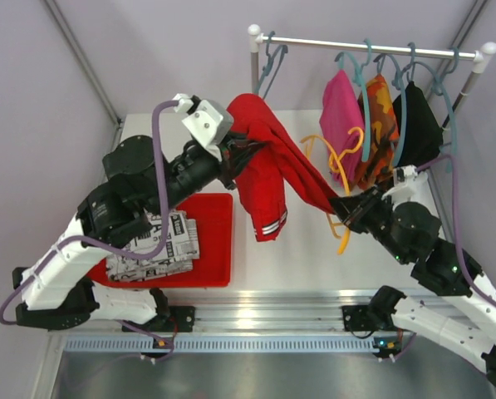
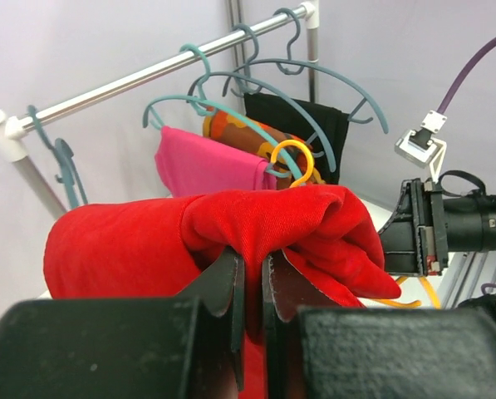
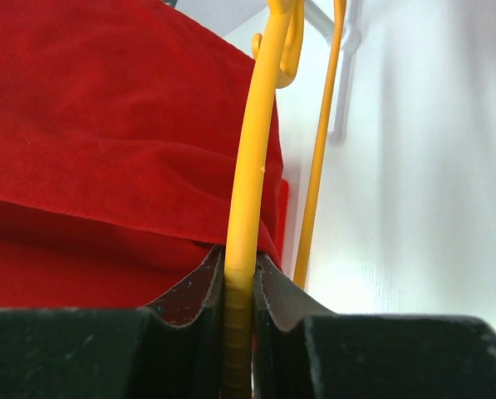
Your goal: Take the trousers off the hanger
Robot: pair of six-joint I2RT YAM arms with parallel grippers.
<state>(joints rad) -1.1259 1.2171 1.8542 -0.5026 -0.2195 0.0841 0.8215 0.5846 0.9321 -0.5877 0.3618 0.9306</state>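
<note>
Between the two claws, above the white surface [image 1: 314, 258], stretches the pair of small red cloth trousers [image 1: 264, 179]. The left claw [image 1: 233, 158] is clenched on a bunched fold of them, its jaws nearly meeting over the cloth in the left wrist view [image 2: 252, 266]. The right claw [image 1: 341, 204] is clenched on the thin yellow plastic hanger [image 1: 345, 237], whose bar runs up from between its jaws [image 3: 239, 266]. Red cloth lies against that bar on the claw's left. Whether the trousers are off the hanger, I cannot tell.

Beyond the right claw, a metal rail [image 1: 372, 46] carries teal hangers with the magenta pink trousers [image 1: 341, 116], the orange camouflage trousers [image 1: 380, 125] and the plain black trousers [image 1: 418, 125] side by side. Below the left claw and toward its arm's base, a flat red tray [image 1: 218, 241] holds the black-and-white patterned trousers [image 1: 160, 249].
</note>
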